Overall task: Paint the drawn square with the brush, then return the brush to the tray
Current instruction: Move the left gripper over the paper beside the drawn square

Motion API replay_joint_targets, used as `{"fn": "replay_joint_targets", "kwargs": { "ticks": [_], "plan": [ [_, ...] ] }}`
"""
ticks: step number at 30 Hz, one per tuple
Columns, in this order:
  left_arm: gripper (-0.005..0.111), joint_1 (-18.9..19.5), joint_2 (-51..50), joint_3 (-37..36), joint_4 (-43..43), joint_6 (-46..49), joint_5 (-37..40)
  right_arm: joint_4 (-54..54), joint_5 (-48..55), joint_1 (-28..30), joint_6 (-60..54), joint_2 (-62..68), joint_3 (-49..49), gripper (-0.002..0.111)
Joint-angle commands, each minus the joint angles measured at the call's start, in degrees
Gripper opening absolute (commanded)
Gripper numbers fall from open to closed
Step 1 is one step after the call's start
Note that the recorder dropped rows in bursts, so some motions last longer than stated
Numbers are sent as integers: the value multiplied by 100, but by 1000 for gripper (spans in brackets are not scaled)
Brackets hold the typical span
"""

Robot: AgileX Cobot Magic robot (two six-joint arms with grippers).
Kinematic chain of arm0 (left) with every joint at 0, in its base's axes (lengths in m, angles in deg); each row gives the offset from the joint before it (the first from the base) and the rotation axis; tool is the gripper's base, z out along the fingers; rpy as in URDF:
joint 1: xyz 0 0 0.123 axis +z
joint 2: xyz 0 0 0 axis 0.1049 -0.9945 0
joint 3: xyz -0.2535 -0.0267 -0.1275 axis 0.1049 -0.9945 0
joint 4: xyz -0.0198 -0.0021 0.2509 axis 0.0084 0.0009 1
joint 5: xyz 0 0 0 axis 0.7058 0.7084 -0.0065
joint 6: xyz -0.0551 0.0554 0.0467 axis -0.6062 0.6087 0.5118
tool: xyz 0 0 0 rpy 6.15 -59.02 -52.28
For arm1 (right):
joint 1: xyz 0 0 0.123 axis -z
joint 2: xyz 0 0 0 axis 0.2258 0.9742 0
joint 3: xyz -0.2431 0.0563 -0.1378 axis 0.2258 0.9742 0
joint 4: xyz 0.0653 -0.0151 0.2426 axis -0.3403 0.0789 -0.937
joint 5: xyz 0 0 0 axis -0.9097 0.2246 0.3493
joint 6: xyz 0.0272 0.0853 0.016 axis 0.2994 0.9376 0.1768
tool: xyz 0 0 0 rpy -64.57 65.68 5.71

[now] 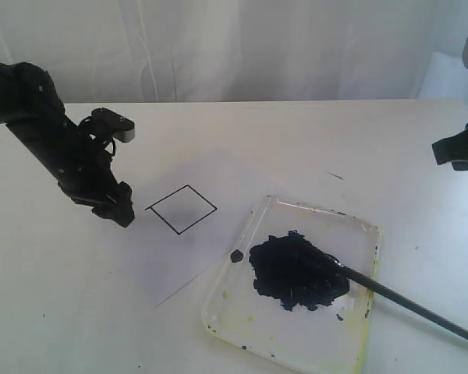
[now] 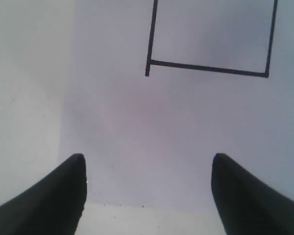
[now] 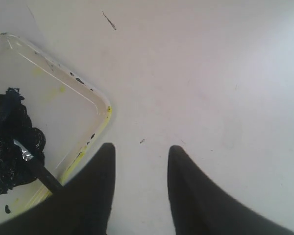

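The drawn square (image 1: 181,209) is a thin black outline on the white paper sheet (image 1: 187,257), with no paint inside it. My left gripper (image 1: 122,212) hovers just left of the square, and in the left wrist view the square (image 2: 210,34) lies ahead of the open, empty gripper (image 2: 147,161). The brush (image 1: 405,302) lies with its tip in the dark paint blob (image 1: 296,273) in the tray (image 1: 218,308), its handle sticking out over the rim to the right. My right gripper (image 3: 141,149) is open and empty, beside the tray (image 3: 100,105) and the brush (image 3: 39,169).
The right arm (image 1: 459,148) shows only at the right edge of the exterior view. A small dark paint spot (image 1: 236,255) sits near the tray's left wall. A short dark mark (image 1: 335,176) lies on the white table behind the tray.
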Motion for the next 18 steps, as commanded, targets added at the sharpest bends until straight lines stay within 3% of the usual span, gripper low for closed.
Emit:
{"fn": "replay_joint_targets", "kwargs": {
  "ticks": [1, 9, 18],
  "plan": [
    [74, -24, -190, 18, -179, 22, -70, -28, -52, 34, -52, 15, -27, 35],
    [74, -24, -214, -61, 313, 66, -93, -18, -102, 34, -52, 15, -27, 35],
    [74, -24, -260, -61, 117, 66, 121, -30, -143, 34, -52, 15, -27, 35]
  ]
}}
